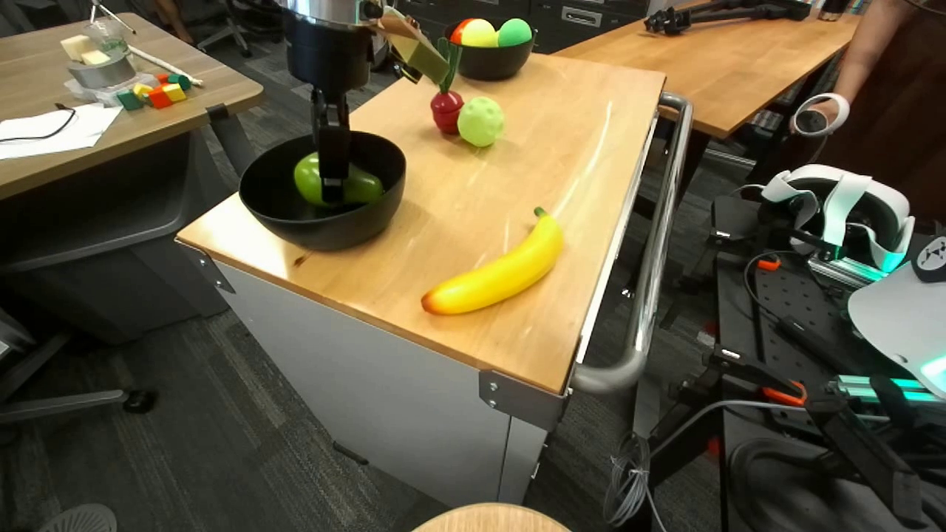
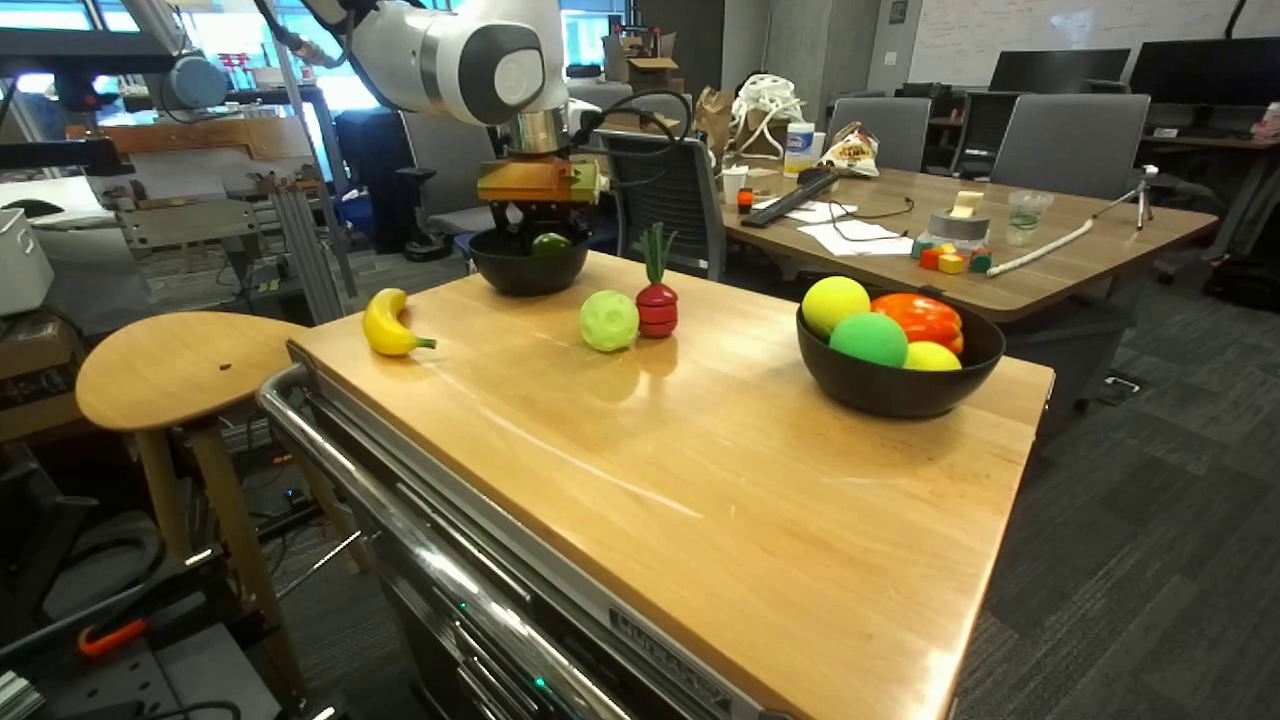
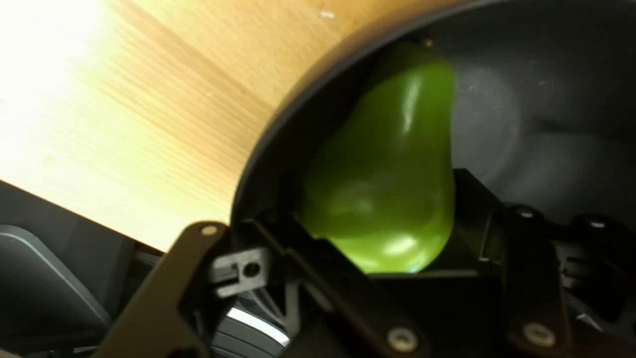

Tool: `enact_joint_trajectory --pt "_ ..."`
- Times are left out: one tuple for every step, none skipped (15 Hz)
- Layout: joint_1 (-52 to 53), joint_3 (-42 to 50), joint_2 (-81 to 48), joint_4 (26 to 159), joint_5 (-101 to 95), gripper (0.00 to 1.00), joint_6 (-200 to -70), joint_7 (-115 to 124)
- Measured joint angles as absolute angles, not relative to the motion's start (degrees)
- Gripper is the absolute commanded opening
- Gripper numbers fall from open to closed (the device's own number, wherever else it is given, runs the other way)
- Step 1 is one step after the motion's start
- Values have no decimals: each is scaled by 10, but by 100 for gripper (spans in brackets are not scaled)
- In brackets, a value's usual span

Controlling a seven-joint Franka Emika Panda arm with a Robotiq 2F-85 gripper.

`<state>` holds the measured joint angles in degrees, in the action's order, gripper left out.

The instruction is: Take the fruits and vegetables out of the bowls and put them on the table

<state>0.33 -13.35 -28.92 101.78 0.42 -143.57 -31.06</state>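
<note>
Wrist view: pincer (image 3: 375, 199) astride pear (image 3: 390, 154), bowl rim (image 3: 283, 117) alongside, bare bottom (image 3: 484, 117) opposite.

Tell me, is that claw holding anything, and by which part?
Possibly the green pear: the gripper straddles its wide end inside the black bowl, but whether the fingers actually squeeze it cannot be told.
</note>
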Motion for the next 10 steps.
enact_joint_trajectory --pt "1 -133 -289 1016 4 48 -1436 -311" --pt "-2 -133 -289 1016 5 48 -1436 -311" --pt "-4 -135 -287 1016 7 48 -1435 -311" --pt "-7 -140 -284 1016 10 48 -1435 -317" --pt "-10 -148 -278 1016 17 48 -1435 -328" --pt "-12 -158 -269 1018 26 48 -1435 -341" --pt "-15 -170 -257 1020 39 48 -1435 -358" --pt "-17 -185 -241 1026 55 48 -1435 -379" --pt "-19 -198 -220 1035 75 48 -1433 -399" --pt "-20 -210 -196 1048 98 48 -1429 -418"
